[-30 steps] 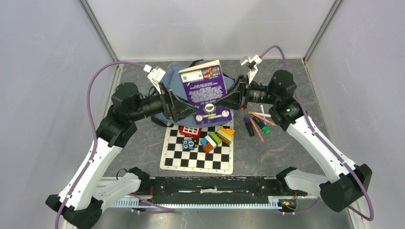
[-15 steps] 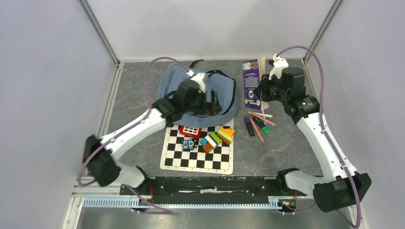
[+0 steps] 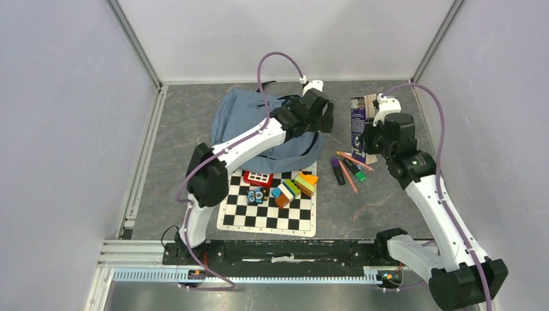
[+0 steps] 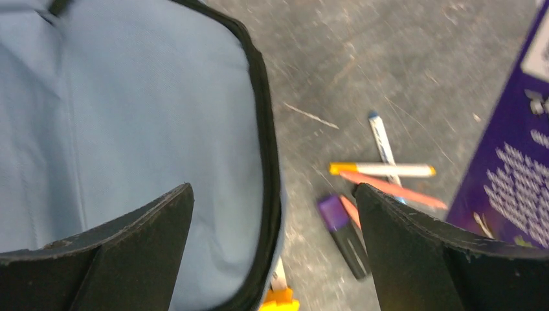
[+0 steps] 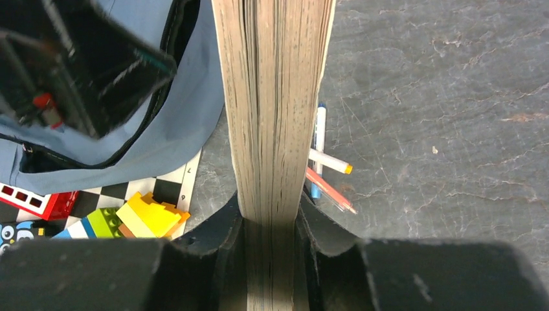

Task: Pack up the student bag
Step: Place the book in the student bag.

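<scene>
the grey stone-patterned table (image 3: 181,142) carries everything, and the black-and-white checkered board (image 3: 259,217) near its middle serves as the reference for places. the large, soft dusty-blue fabric backpack (image 3: 249,120) with black zipper trim lies flat just beyond the board's far edge, its near hem reaching that edge. the left arm stretches from the board's left side across the backpack. the left gripper (image 4: 273,191) hovers beyond the board's far right corner, over the backpack's right rim, its fingers spread wide with nothing between them. the right gripper (image 5: 268,217) sits off to the right of the board and farther back, clamped on one end of a thick purple-covered paperback book (image 3: 357,123). the book stands on edge, with its page block facing the wrist camera. whether it touches the table cannot be told. a cluster of colourful plastic building bricks (image 3: 294,188) rests on the board's far right part. a flat red toy (image 3: 257,178) with white squares lies at the board's far edge. just right of the far right corner lie a black highlighter (image 3: 336,170) with a purple cap, a green-ended marker (image 3: 358,173), orange pencils (image 3: 349,176) and a white pen (image 4: 382,170).
</scene>
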Motion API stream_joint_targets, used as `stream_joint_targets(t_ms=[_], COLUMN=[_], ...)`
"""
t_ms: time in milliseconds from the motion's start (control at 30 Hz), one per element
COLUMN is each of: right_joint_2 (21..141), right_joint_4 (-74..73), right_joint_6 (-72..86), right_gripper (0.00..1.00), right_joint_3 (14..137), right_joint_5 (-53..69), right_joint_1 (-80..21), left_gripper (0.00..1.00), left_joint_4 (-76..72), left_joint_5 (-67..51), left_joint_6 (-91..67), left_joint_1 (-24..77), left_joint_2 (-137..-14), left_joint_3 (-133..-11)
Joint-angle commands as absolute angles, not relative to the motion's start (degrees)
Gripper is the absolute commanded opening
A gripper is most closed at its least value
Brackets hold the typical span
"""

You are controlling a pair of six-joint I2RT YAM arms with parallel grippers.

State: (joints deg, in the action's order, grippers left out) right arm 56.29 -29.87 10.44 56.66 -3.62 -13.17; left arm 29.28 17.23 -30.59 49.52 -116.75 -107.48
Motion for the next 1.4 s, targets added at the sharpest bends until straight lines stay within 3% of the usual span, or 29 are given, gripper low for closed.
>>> stream_joint_targets(t_ms=[0, 233, 533, 967, 1067, 1133, 1200, 1367], right_joint_2=[53.8, 52.1, 50.7, 50.4, 50.7, 51.3, 52.5, 53.9], right_joint_4=[-23.5, -24.3, -27.4, -28.0, -26.1, -24.5, -23.5, -17.5], right_joint_6=[11.1, 10.8, 11.4, 15.4, 16.1, 16.7, 17.4, 22.4], right_gripper=[0.0, 0.0, 0.0, 0.0, 0.0, 0.0, 0.0, 0.0], right_joint_3=[56.0, 55.6, 55.2, 55.7, 55.1, 54.8, 55.1, 53.3], right_joint_5=[-2.9, -1.1, 1.6, 6.8, 6.8, 7.1, 8.5, 11.5], right_joint_1=[-13.1, -13.2, -13.1, -13.2, -13.2, -13.2, -13.2, -13.2], left_gripper=[1.0, 0.99, 0.65, 0.66, 0.48, 0.28, 0.02, 0.02], left_joint_4=[35.1, 37.2, 37.6, 35.9, 36.1, 36.5, 36.9, 34.7], left_joint_5=[27.5, 28.9, 30.8, 33.9, 34.7, 34.7, 35.5, 35.2], left_joint_6=[-26.3, -24.4, -24.7, -21.8, -20.5, -20.3, -20.2, -17.5], left_joint_1=[49.5, 48.7, 48.6, 48.4, 48.3, 48.0, 47.8, 47.9], left_joint_2=[-122.3, -128.6, -126.0, -119.3, -119.1, -119.1, -118.3, -110.6], left_joint_3=[-115.3, -119.5, -118.5, -113.2, -112.6, -112.4, -112.1, -108.7])
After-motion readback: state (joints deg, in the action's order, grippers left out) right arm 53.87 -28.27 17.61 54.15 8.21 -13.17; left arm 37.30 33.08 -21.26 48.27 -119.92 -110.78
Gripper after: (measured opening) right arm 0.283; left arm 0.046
